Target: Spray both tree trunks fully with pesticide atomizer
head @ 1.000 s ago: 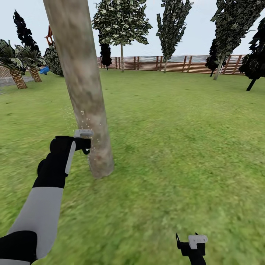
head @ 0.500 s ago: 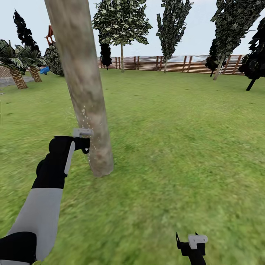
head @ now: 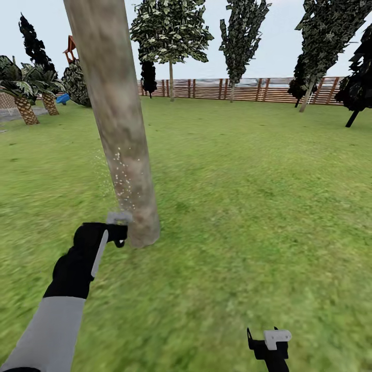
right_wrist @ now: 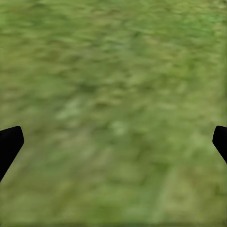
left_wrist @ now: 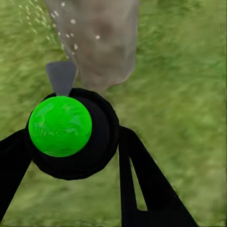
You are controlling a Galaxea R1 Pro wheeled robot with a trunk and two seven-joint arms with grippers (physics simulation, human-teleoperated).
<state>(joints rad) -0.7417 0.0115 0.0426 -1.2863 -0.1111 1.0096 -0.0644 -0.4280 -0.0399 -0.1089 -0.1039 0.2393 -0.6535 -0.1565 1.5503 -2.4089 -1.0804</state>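
Head and wrist views, spraying the first trunk. Your left pincer (head: 118, 235) is clamped on the pesticide atomizer (left_wrist: 60, 125), whose green ball sits between the black fingers (left_wrist: 142, 175) in the left wrist view, its grey nozzle (left_wrist: 61, 75) aimed at the tree trunk (head: 116, 129). You hold it low, at about 10 o'clock of the trunk's foot and just beside it, probably so the spray reaches the lowest bark. The pesticide (head: 121, 175) shows as whitish specks on the near face of the trunk, above the nozzle; the upper trunk carries none that can be seen, so coverage looks partial.

Your right pincer (head: 268, 343) hangs at 5 o'clock of the head view, well apart from the trunk, spread wide over bare floor (right_wrist: 113, 94), holding nothing and out of the spray's path.

Around: the wooden fence (head: 248, 89) runs across 12 o'clock, with slimmer trees (head: 170, 36) before it; palms (head: 23, 95) stand at 10 o'clock. Nothing lies between nozzle and bark. The trunk leans, so its far side is hidden from you; judging coverage there would call for circling it.
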